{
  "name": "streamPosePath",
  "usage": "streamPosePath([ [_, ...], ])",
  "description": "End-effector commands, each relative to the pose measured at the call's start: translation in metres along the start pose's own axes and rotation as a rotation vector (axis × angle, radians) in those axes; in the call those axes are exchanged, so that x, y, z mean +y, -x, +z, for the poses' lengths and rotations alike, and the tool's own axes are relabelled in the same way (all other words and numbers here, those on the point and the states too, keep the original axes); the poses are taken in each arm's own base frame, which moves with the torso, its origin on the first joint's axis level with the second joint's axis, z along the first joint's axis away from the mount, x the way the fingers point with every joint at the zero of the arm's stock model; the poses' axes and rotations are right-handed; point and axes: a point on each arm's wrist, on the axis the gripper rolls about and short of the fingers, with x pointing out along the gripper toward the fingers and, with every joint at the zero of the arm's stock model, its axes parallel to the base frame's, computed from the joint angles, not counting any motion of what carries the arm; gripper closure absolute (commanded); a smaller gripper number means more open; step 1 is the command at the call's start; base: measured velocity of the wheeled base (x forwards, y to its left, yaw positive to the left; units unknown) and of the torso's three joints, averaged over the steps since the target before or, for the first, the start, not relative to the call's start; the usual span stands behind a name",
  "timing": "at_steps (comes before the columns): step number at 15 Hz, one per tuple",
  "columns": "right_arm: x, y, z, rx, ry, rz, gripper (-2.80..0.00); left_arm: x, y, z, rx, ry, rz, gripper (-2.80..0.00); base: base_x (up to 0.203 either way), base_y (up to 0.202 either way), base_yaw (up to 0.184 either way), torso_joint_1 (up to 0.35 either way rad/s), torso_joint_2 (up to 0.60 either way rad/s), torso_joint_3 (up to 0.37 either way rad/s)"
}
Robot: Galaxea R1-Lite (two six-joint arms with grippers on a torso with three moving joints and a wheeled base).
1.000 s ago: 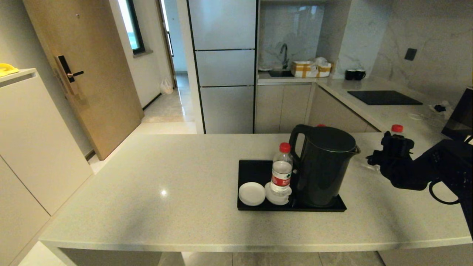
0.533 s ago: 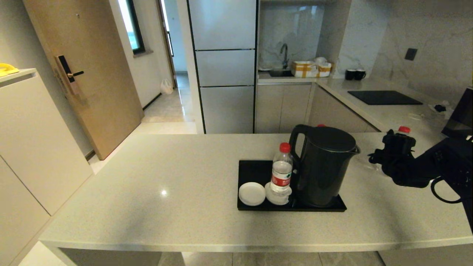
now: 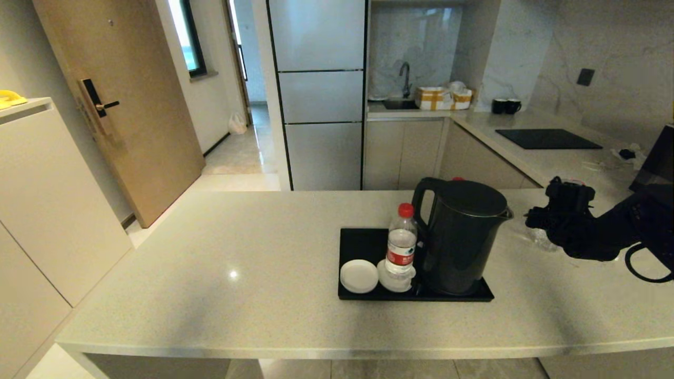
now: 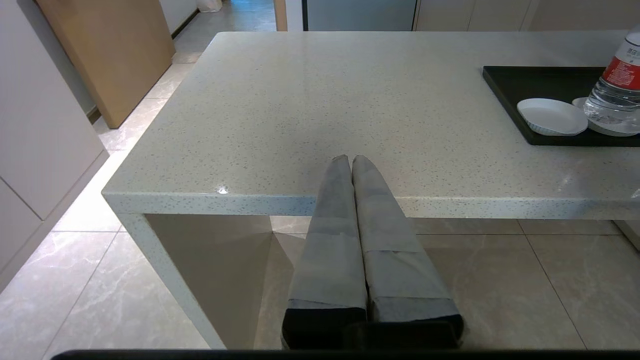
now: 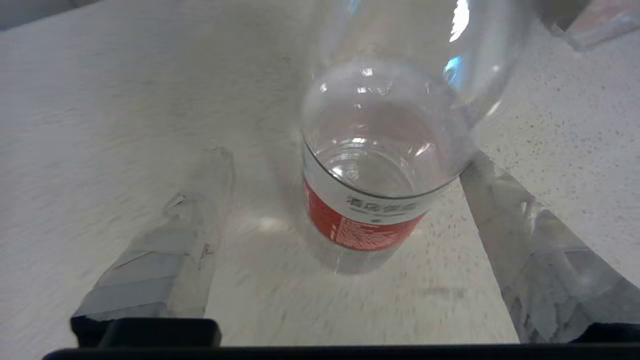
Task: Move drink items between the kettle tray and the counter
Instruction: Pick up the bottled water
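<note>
- Head view: my right gripper (image 3: 539, 223) sits over the counter (image 3: 263, 263), right of the kettle (image 3: 461, 237) on the kettle tray (image 3: 363, 239). One water bottle (image 3: 401, 242) stands on a coaster (image 3: 394, 279) there; a second coaster (image 3: 358, 276) lies beside it.
- Left wrist view: my left gripper (image 4: 351, 161) is parked off the counter's edge, fingers pressed together.
- Right wrist view: my fingers (image 5: 165, 250) stand wide apart, clear of the second bottle (image 5: 375, 200), which stands on the counter between them, unheld.
</note>
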Motion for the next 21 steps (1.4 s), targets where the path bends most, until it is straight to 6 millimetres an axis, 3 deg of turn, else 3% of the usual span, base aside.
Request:
streamPosePath([
  [1,-0.003,0.033,0.034,-0.038,-0.021,0.056,-2.8,0.0,0.0,0.0,0.001,0.0,0.001,0.0,0.0,0.0,0.0,0.0,0.0,0.0],
  [4,0.003,0.082,0.061,-0.053,-0.028,0.165,-2.8,0.0,0.0,0.0,0.001,0.0,0.001,0.0,0.0,0.0,0.0,0.0,0.0,0.0],
  [7,0.008,0.148,0.09,-0.103,-0.033,0.296,-2.8,0.0,0.0,0.0,0.001,0.0,0.002,0.0,0.0,0.0,0.0,0.0,0.0,0.0],
  [10,0.006,0.231,0.116,-0.171,-0.036,0.461,-2.8,0.0,0.0,0.0,-0.001,0.0,0.001,0.0,0.0,0.0,0.0,0.0,0.0,0.0],
  [13,-0.005,0.305,0.118,-0.178,0.001,0.713,-2.8,0.0,0.0,0.0,0.001,0.0,0.002,0.0,0.0,0.0,0.0,0.0,0.0,0.0],
  [15,-0.011,0.33,0.111,-0.108,0.031,0.882,-2.8,0.0,0.0,0.0,0.001,0.0,0.002,0.0,0.0,0.0,0.0,0.0,0.0,0.0],
  [18,-0.013,0.347,0.107,-0.096,0.037,0.942,-2.8,0.0,0.0,0.0,0.001,0.0,0.002,0.0,0.0,0.0,0.0,0.0,0.0,0.0],
  [19,-0.013,0.355,0.106,-0.1,0.043,0.968,0.0,0.0,0.0,0.0,0.001,0.0,0.001,0.0,0.0,0.0,0.0,0.0,0.0,0.0],
  [21,-0.014,0.37,0.102,-0.107,0.056,1.018,0.0,0.0,0.0,0.0,0.001,0.0,0.001,0.0,0.0,0.0,0.0,0.0,0.0,0.0],
])
